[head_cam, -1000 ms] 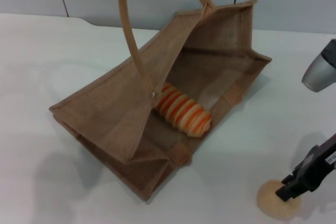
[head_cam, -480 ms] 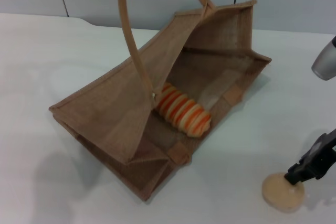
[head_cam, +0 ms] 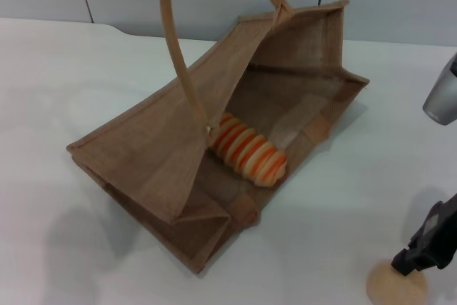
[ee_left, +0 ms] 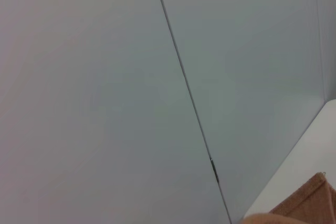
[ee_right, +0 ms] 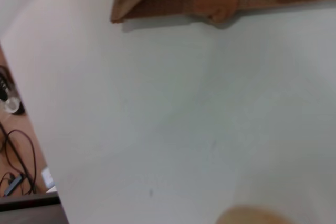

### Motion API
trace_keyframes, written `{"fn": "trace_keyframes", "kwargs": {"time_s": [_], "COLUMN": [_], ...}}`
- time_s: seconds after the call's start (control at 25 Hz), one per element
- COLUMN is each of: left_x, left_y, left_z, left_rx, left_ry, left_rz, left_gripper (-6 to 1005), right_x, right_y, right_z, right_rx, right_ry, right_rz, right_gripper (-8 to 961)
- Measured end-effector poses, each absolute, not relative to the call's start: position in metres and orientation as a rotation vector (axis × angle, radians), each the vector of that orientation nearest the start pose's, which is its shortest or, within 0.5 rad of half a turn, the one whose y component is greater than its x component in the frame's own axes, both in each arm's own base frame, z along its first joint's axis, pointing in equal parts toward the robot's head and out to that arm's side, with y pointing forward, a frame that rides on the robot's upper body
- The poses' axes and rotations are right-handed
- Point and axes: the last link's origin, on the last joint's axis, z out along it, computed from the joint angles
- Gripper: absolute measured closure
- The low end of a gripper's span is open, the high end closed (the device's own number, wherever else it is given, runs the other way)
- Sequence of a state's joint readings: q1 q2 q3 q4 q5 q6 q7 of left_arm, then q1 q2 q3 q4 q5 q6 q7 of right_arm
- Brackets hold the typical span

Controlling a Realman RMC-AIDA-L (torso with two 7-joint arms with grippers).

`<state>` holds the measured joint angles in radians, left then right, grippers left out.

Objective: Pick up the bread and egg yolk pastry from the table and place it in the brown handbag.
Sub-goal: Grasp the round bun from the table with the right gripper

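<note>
Bag: the brown handbag (head_cam: 214, 155) lies on its side across the middle of the bench, mouth gaping toward the near right, one long tan handle arching up out of view.
Bag material: coarse brown jute weave, lighter tan edging on the rims, walls stiff enough to hold the mouth open like a tent.
Bread: the bread (head_cam: 250, 149) is already inside, resting on the bag's lower wall just within the mouth. That half of my job looks done.
Bread look: a long pale-tan loaf, raised crosswise ridges, orange stripes, rounded end toward the opening.
Bench: the table (head_cam: 86, 91) is plain white, smooth and matte.
Left arm: my left gripper is out of sight; its wrist view looks past a corner of jute at a grey wall.
Pastry: the egg yolk pastry (head_cam: 397, 287) sits on the bench at the near right corner, well apart from the bag. Still to be lifted and carried over.
Pastry look: a small round pale-beige dome, smooth and dull, partly cut off by the near edge.
My pincer: the right gripper (head_cam: 423, 255) hangs over the pastry at its upper edge; my fingers are almost closed.
Left to do: grasp the pastry, bring it leftward to the mouth and drop it beside the loaf, as I judge it.
</note>
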<state>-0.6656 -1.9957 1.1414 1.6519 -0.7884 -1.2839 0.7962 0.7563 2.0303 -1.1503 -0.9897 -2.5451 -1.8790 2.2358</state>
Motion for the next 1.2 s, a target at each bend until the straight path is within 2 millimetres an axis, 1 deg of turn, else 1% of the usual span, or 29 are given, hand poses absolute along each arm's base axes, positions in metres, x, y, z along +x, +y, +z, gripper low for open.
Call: {"fn": "trace_keyframes", "kwargs": {"time_s": [0.16,0.28,0.4,0.6,0.72,0.92,1.04,1.2], "left_x": [-0.074,-0.071,-0.07,-0.07,-0.071,-0.072,-0.072,-0.073], "left_y": [0.408,0.408,0.408,0.408,0.408,0.408,0.408,0.408], "left_z": [0.12,0.12,0.12,0.12,0.121,0.12,0.121,0.121], "left_rx": [-2.343,-2.344,-2.344,-2.344,-2.342,-2.343,-2.343,-2.342], "left_ry": [-0.283,-0.273,-0.267,-0.267,-0.27,-0.27,-0.271,-0.273], "left_rz": [-0.191,-0.193,-0.193,-0.193,-0.193,-0.189,-0.187,-0.186], "left_gripper": [891,891,891,891,891,891,891,891], "right_x": [0.201,0.197,0.194,0.197,0.199,0.209,0.212,0.212], "right_y": [0.336,0.337,0.339,0.339,0.338,0.337,0.337,0.335], "right_z": [0.013,0.017,0.017,0.019,0.019,0.02,0.018,0.014], "right_rx": [-2.996,-2.989,-2.991,-2.966,-2.949,-2.89,-2.872,-2.885], "right_ry": [1.028,1.005,0.996,1.011,1.029,1.073,1.101,1.114], "right_rz": [-0.678,-0.693,-0.701,-0.734,-0.773,-0.883,-0.951,-0.979], "right_gripper": [921,872,822,740,496,393,364,323]}}
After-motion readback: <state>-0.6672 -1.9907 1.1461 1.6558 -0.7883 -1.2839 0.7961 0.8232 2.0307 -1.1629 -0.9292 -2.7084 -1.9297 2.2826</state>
